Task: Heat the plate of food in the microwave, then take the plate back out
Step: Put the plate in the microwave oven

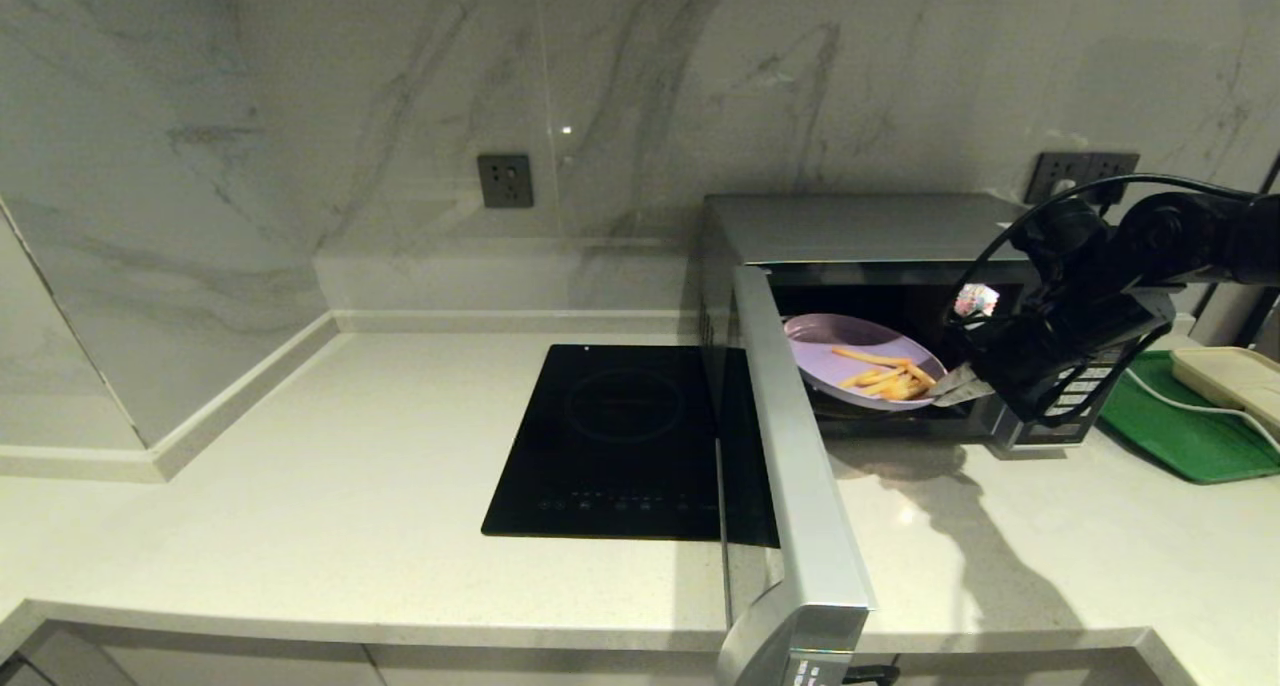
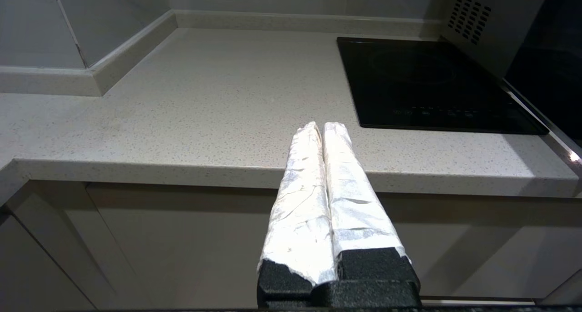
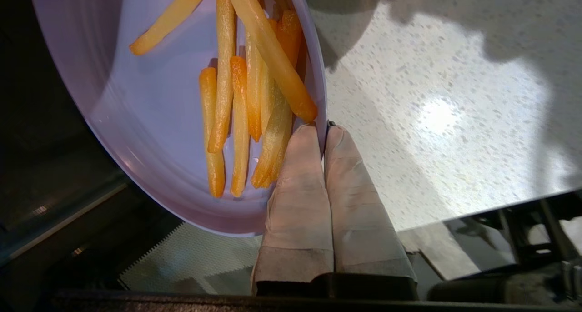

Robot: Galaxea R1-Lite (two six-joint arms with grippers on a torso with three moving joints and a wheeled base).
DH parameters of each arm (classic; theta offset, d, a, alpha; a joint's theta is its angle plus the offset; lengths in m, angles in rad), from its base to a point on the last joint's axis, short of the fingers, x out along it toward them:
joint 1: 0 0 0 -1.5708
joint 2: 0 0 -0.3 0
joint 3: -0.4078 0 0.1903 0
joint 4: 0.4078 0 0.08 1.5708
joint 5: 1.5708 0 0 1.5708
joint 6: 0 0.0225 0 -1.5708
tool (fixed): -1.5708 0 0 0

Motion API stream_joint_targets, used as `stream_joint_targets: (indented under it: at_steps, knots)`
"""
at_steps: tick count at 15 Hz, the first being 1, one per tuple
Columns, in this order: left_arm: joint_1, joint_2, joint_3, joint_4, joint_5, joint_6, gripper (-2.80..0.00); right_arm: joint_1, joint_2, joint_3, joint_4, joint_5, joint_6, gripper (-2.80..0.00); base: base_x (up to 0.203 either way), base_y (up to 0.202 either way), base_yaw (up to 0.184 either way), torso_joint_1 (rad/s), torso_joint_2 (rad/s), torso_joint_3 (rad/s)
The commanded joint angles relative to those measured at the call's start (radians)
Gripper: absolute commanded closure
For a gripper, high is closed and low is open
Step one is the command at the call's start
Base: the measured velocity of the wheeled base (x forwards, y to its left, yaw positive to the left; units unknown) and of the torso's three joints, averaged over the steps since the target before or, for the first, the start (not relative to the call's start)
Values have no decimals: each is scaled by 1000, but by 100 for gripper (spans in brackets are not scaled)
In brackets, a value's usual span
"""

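The silver microwave (image 1: 850, 228) stands at the back right of the counter, its door (image 1: 800, 486) swung wide open toward me. The lavender plate of food (image 1: 850, 356), with orange-yellow fry sticks (image 1: 885, 374) on it, hangs tilted in the mouth of the cavity. My right gripper (image 1: 950, 391) is shut on the plate's rim at its right edge; in the right wrist view the rim of the plate of food (image 3: 150, 121) sits pinched between the taped fingers (image 3: 300, 184). My left gripper (image 2: 320, 128) is shut and empty, held low in front of the counter's front edge.
A flat black induction cooktop (image 1: 610, 436) lies left of the microwave. A green tray (image 1: 1180, 426) with a cream box (image 1: 1230, 374) and a cable sits at the far right. Marble wall with sockets (image 1: 505, 180) runs behind the pale counter (image 1: 300, 466).
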Motion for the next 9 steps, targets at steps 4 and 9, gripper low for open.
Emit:
stream_joint_targets:
  at_steps: [4, 9]
  knots:
    - [0, 0, 0, -1, 0, 0, 0, 6, 62, -42, -53, -21, 27, 0, 0, 0, 0, 0, 0, 0]
    - [0, 0, 0, -1, 0, 0, 0, 28, 132, -77, -57, -111, -19, 0, 0, 0, 0, 0, 0, 0]
